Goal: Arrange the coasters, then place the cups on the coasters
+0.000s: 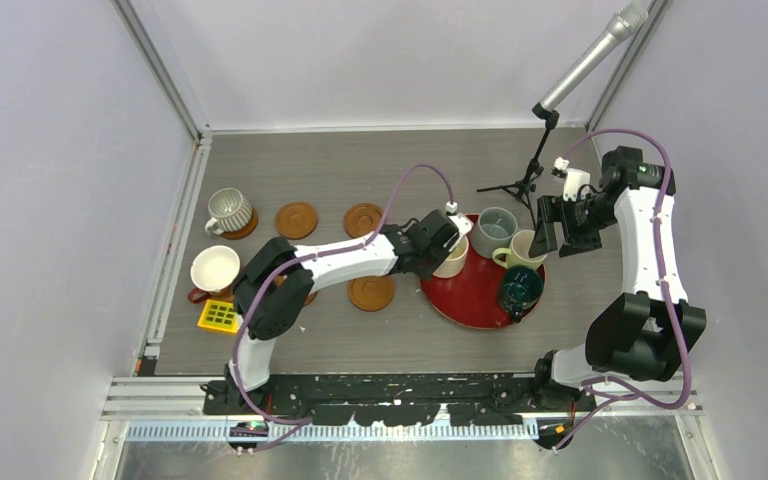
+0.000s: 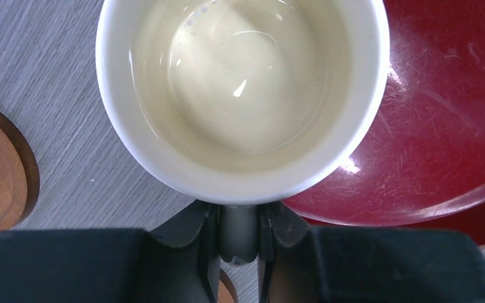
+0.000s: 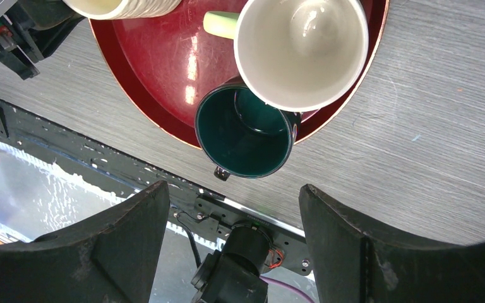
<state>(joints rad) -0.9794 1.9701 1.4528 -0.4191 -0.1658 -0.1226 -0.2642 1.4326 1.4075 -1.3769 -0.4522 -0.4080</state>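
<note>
Cream cup (image 2: 243, 95): at the left rim of the red tray (image 2: 442, 126), partly overhanging the table (image 2: 69, 95). Left jaws pinched shut on its handle (image 2: 238, 230).

Step in hand: picking up the cup. Grasp made; cannot tell whether it is lifted.

Next, by my judgement: raise it clear of the tray lip and carry it left to the bare coaster (image 1: 371, 292) nearby.

Room: grey-blue cup (image 1: 495, 228) close behind, open table toward the coaster.

Right jaws wide and empty, above the dark teal cup (image 3: 243, 142).

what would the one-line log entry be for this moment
left gripper: shut on cream mug handle | right gripper: open, empty, beside red tray | on coasters: ribbed mug, white mug
</note>
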